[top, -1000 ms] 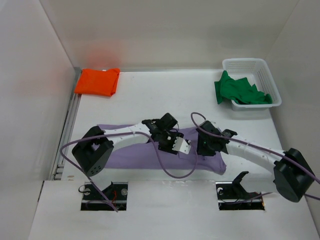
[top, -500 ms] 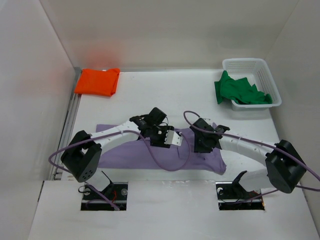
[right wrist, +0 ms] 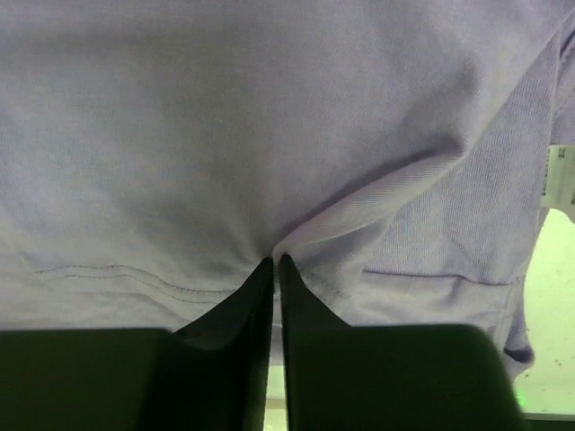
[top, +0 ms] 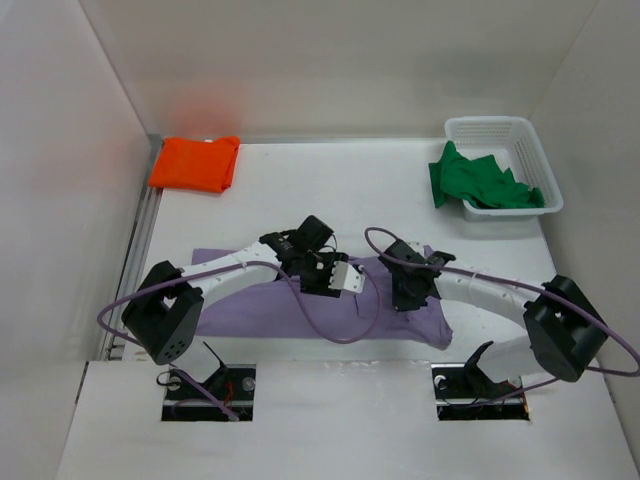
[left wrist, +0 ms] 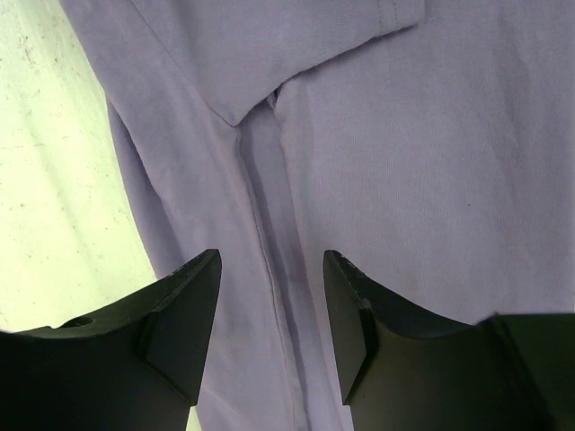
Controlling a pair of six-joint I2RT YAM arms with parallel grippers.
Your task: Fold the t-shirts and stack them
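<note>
A lavender t-shirt (top: 255,305) lies spread flat on the table in front of both arms. My left gripper (top: 352,282) hovers over its middle, open, its fingers (left wrist: 184,314) straddling a seam of the purple cloth (left wrist: 431,162) with nothing gripped. My right gripper (top: 408,298) is down on the shirt's right part. In the right wrist view this gripper (right wrist: 276,262) is shut, pinching a raised fold of the lavender cloth (right wrist: 225,117). An orange t-shirt (top: 195,163) lies folded at the back left. A green t-shirt (top: 480,182) hangs crumpled over the basket's edge.
A white lattice basket (top: 520,135) stands at the back right corner. White walls enclose the table on the left, back and right. A white label (right wrist: 559,184) shows at the lavender shirt's edge. Purple cables loop over the shirt between the arms.
The right jaws have closed onto a fold of the lavender shirt. The left gripper moved slightly back and left over the shirt from a second ago; the left jaws kept their width.
</note>
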